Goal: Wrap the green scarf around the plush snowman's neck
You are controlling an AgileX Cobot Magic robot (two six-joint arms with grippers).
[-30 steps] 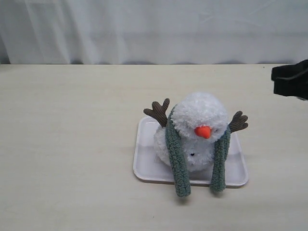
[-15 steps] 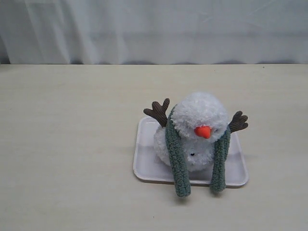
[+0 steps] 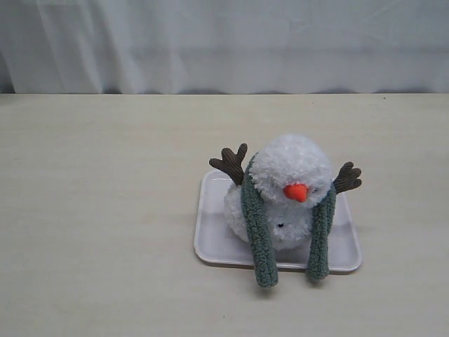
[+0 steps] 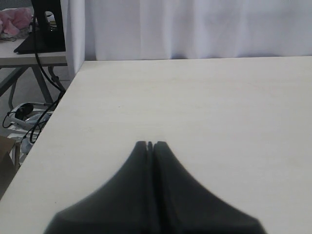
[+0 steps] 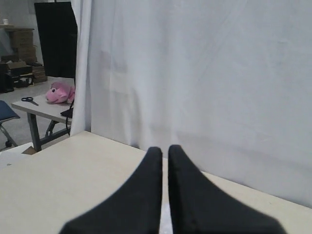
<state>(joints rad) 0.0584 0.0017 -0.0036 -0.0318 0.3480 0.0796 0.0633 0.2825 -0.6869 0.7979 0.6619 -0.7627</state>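
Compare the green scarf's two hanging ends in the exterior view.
The view-left end of the green scarf looks wider and longer than the view-right end. The view-left end slants rightward going down; the view-right end slants leftward. Both drape down the plush snowman and overhang the white tray's front edge.

Plush snowman point(image 3: 289, 172) was fluffy white pile, matt. Green scarf point(image 3: 258, 232) looked fuzzy, nubbly, dull cloth. Twig arms point(image 3: 230, 163): ribbed brown fabric. Tray point(image 3: 210, 235) showed smooth pale plastic with a slight sheen. Table point(image 3: 105, 210): matt light wood-grain.
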